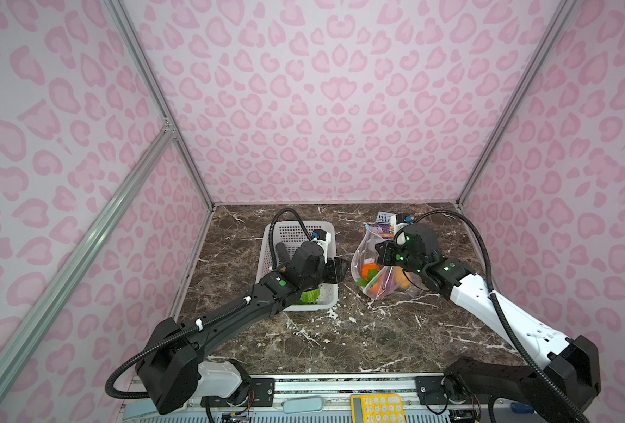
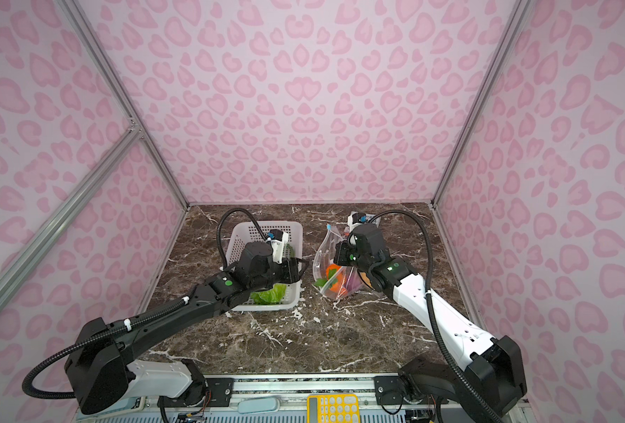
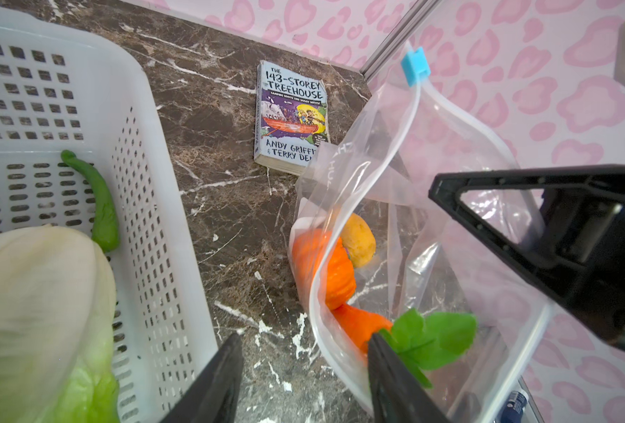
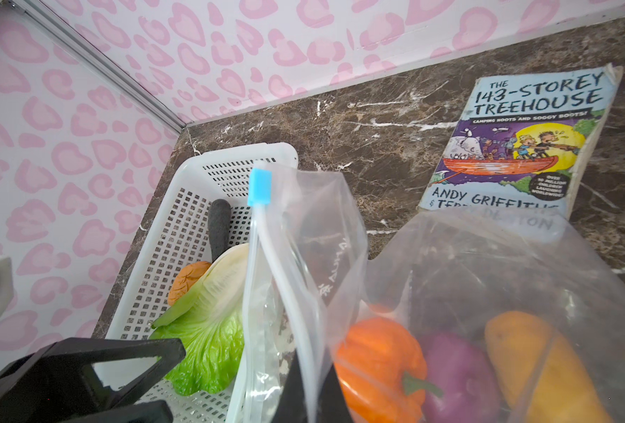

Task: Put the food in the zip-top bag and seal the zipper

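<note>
Pink heart-print walls box in a dark marble desk, and the loading looks about halfway. The right tool is clamped on the crinkly clear bag, holding its mouth up, with the blue slider at the zipper's far end. Inside sit a ribbed orange pumpkin, a smooth purple onion, a tan potato and a leafy-topped carrot. The left tool hangs at the bag's left rim, jaws apart, gripping nothing. Further left, the white perforated basket holds the bulky, soft-leaved cabbage, a slim green piece and a second potato. Likely next: the left tool stays by that rim, reaching toward the bag.
</note>
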### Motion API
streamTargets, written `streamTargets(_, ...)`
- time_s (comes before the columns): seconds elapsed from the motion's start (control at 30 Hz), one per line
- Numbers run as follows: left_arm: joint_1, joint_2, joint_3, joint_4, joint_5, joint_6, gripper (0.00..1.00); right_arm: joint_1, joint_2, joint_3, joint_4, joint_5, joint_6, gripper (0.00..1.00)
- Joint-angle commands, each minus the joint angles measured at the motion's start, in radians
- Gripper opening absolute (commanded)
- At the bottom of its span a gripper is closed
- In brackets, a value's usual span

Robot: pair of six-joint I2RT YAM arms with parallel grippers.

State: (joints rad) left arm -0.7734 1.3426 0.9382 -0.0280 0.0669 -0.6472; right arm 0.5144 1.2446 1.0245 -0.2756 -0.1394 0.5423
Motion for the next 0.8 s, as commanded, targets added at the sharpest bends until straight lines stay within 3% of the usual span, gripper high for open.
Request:
streamTargets(0.0, 0.000, 0.001, -0.004, -0.020, 0.027, -0.014, 0.56, 0.000, 0.004, 0.000, 0.019, -0.008, 0.008, 0.00)
streamTargets(0.33, 0.004, 0.167, 0.127, 0.030, 0.127, -0.005, 0.56, 0.002, 0.007, 0.003, 0.010, -0.014, 0.010, 0.00)
streamTargets(0.53, 0.004, 0.266, 0.181, 0.038, 0.217, -0.021, 0.49, 0.001, 0.002, 0.000, 0.006, -0.008, 0.008, 0.00)
streamTargets(0.7, 0.005, 0.281, 0.183, 0.048, 0.238, -0.033, 0.37, 0.001, -0.010, -0.001, 0.001, 0.003, 0.004, 0.00)
streamTargets(0.77, 0.005, 0.277, 0.185, 0.045, 0.231, -0.021, 0.24, 0.001, -0.016, -0.007, 0.001, 0.009, 0.004, 0.00)
